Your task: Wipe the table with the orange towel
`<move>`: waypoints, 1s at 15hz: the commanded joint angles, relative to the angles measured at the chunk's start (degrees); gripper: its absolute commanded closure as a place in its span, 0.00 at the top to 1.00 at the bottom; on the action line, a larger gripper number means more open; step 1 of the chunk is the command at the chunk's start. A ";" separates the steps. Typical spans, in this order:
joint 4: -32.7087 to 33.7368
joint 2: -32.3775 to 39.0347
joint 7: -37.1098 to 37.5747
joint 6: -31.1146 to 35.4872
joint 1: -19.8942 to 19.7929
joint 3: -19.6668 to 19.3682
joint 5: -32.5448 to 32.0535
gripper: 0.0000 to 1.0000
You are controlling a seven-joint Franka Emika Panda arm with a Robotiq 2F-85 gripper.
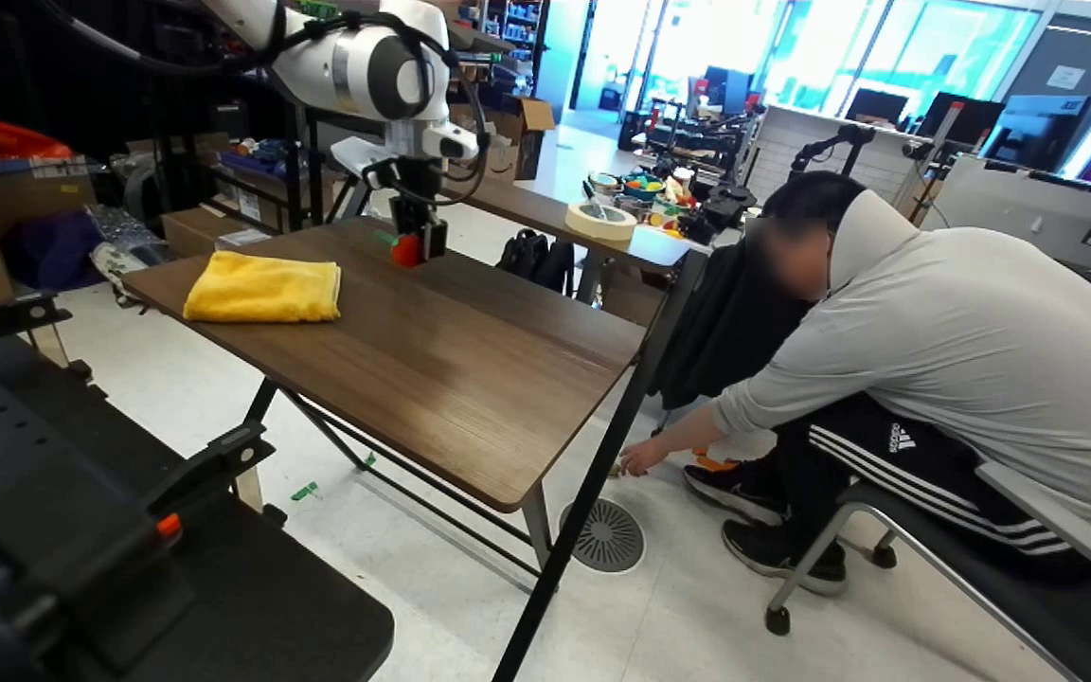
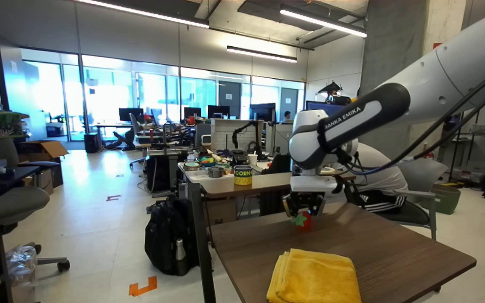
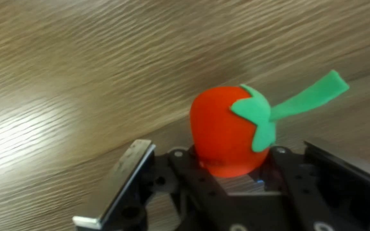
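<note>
The folded orange towel, yellow-orange in colour, lies flat near one end of the dark brown table. It is also seen as a towel close up at the tabletop's near edge. My gripper hangs low above another part of the table, away from the towel. In the wrist view the gripper is open, its fingers spread apart. A red strawberry-like object with green leaves and stem sits between them, with gaps on both sides. The towel is out of the wrist view.
A person in a grey hoodie bends toward the floor beside the table. A black post rises along the table's end. A lighter cluttered table adjoins behind, bearing a corn can. A black backpack stands on the floor.
</note>
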 commanded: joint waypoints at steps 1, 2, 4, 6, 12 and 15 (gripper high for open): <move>-3.65 -0.16 6.07 3.61 -1.67 -6.85 -3.03 0.00; -4.47 0.35 8.08 3.61 -2.24 -8.71 -3.48 0.00; -6.32 1.13 12.49 3.11 -2.84 -12.17 -4.19 0.00; -7.66 1.73 15.70 1.94 -3.10 -14.28 -3.78 0.00; -9.95 0.81 17.19 2.30 -2.93 -14.03 -3.22 0.00; -12.98 -1.94 15.76 3.74 -2.32 -13.51 -3.17 0.33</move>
